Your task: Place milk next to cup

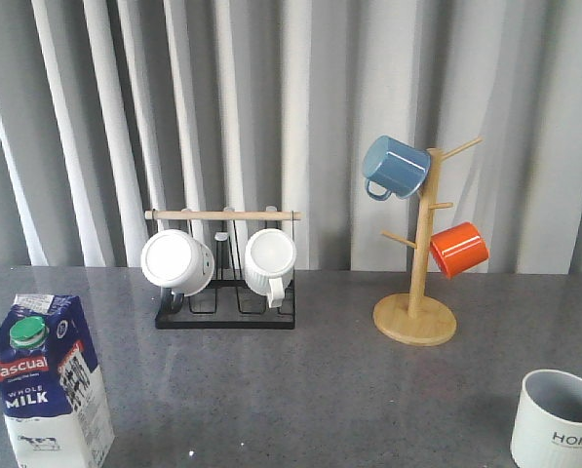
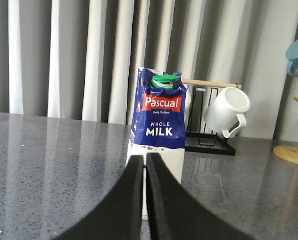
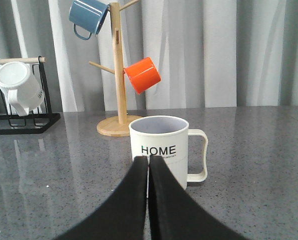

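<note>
The milk (image 1: 47,385), a dark-blue and white carton with a green cap, stands upright at the front left of the grey table; it also shows in the left wrist view (image 2: 158,130). The cup (image 1: 556,421), a pale smooth mug lettered "HOME", stands at the front right, and in the right wrist view (image 3: 159,147) with its handle to the side. My left gripper (image 2: 144,162) is shut and empty, short of the milk. My right gripper (image 3: 148,161) is shut and empty, short of the cup. Neither gripper shows in the front view.
A black rack (image 1: 227,310) with a wooden bar holds two white mugs (image 1: 176,261) at the back middle. A wooden mug tree (image 1: 417,312) carries a blue mug (image 1: 395,166) and an orange mug (image 1: 459,248). Grey curtains hang behind.
</note>
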Available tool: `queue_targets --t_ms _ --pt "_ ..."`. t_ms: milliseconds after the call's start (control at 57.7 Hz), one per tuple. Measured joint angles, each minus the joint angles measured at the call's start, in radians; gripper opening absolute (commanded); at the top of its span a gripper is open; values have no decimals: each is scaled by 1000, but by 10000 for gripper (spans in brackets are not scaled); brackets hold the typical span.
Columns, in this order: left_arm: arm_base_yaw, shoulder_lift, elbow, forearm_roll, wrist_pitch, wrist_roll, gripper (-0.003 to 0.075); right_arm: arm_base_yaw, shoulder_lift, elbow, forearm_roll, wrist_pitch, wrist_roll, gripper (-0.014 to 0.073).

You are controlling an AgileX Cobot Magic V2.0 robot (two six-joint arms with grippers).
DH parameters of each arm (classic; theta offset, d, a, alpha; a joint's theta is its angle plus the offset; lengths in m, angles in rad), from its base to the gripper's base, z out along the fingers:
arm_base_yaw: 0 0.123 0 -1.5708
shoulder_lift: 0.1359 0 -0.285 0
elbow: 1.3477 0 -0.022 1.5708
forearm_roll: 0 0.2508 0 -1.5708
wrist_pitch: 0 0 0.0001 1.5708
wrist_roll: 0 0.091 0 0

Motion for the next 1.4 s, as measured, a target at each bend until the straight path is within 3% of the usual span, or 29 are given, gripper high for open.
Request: queue_targets --t_ms 121,225,399,590,729,1058,1197,1284,1405 --pt "0 0 0 0 0 0 -6 0 0 0 4 -7 0 -1" --pt "0 0 -18 0 2 -8 -6 0 0 1 4 -122 -29 -1" --pt "0 32 -193 0 28 -15 -6 0 25 -118 8 -157 -39 -1" --pt "0 398 -430 0 106 -18 -6 0 344 -354 11 -130 -42 -1" --pt "0 615 -553 -7 148 -18 -6 0 523 -426 11 -120 -42 -1" --pt "0 758 -583 -7 164 -18 -4 0 573 -430 28 -74 -53 15" --pt "-2 776 -587 0 164 6 41 0 573 -430 25 -30 -96 104" --pt "-21 803 -600 9 170 69 104 0 573 -430 23 -1 -103 213" --pt "-54 848 -656 6 233 110 261 0 573 -430 23 23 -104 415"
